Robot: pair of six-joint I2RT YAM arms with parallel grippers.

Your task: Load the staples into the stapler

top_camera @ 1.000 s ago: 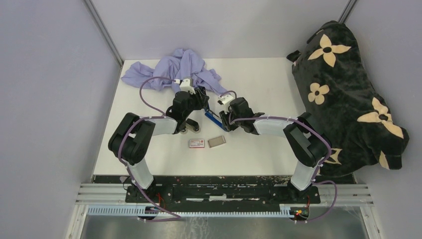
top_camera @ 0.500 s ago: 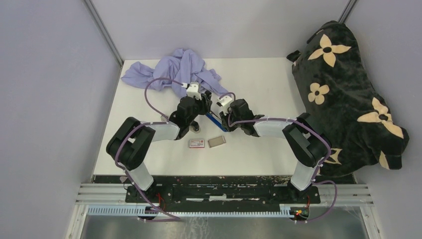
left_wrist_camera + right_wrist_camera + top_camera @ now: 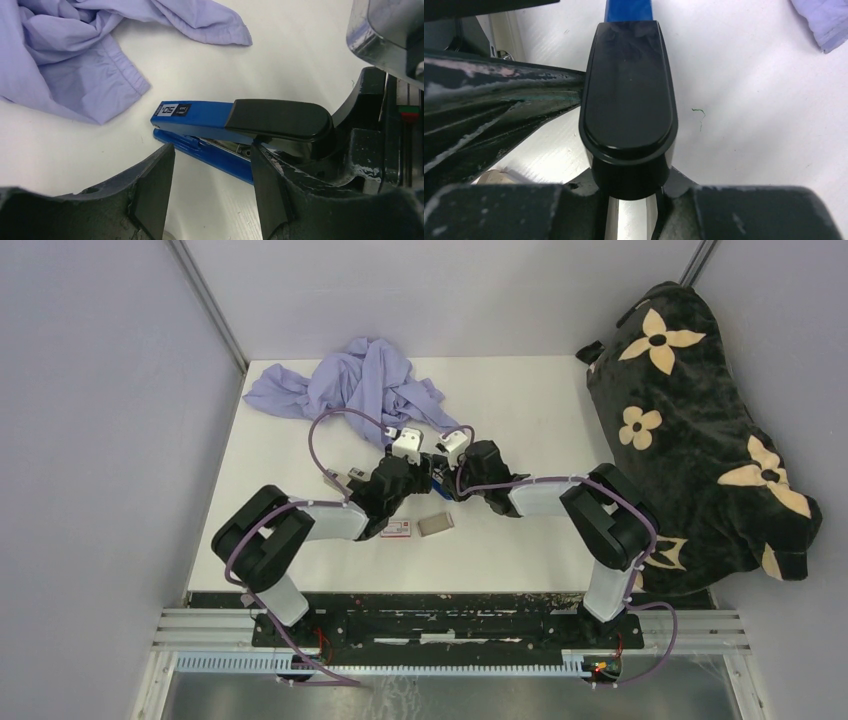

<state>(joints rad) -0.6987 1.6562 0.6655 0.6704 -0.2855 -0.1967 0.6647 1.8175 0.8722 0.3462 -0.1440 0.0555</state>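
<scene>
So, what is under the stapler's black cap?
The stapler shows its blue arm, a sliver of silvery metal, then its blue base. The right gripper covers the rear; whether it is loaded cannot be seen.

Your left gripper (image 3: 210,170), fingers spread apart, flanks the blue stapler (image 3: 200,114) (black-capped, lying on the white table (image 3: 300,50)); lavender cloth (image 3: 75,60) lies beyond.

Blue/blk stapler (image 3: 200,114); lilac cloth (image 3: 65,55); blk bag (image 3: 700,445) w/ cream flowers.
</scene>
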